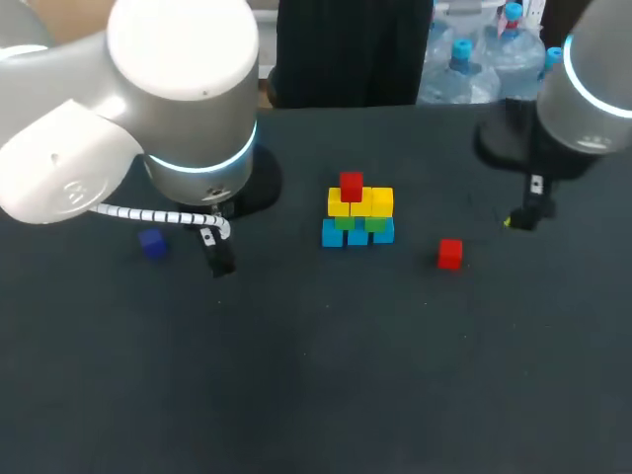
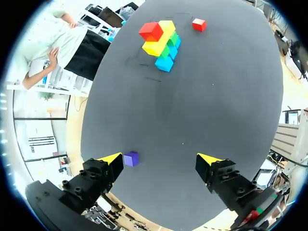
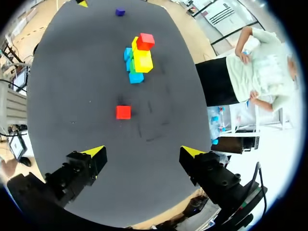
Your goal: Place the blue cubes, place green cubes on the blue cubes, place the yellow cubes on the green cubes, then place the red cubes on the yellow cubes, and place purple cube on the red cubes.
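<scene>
Two pincers are open and hold nothing. The left pincer (image 2: 159, 159) hangs over the tabletop (image 2: 202, 96) with the purple cube (image 2: 131, 159) just beside one of its yellow tips, and the right pincer (image 3: 143, 152) has a loose red cube (image 3: 123, 112) lying ahead of it. Near mid-tabletop, well apart from both pincers, stands the stack: blue cubes (image 1: 333, 234) at the base, green cubes (image 1: 376, 224) on them, yellow cubes (image 1: 360, 203) above, and a second red cube (image 1: 351, 185) on top.
</scene>
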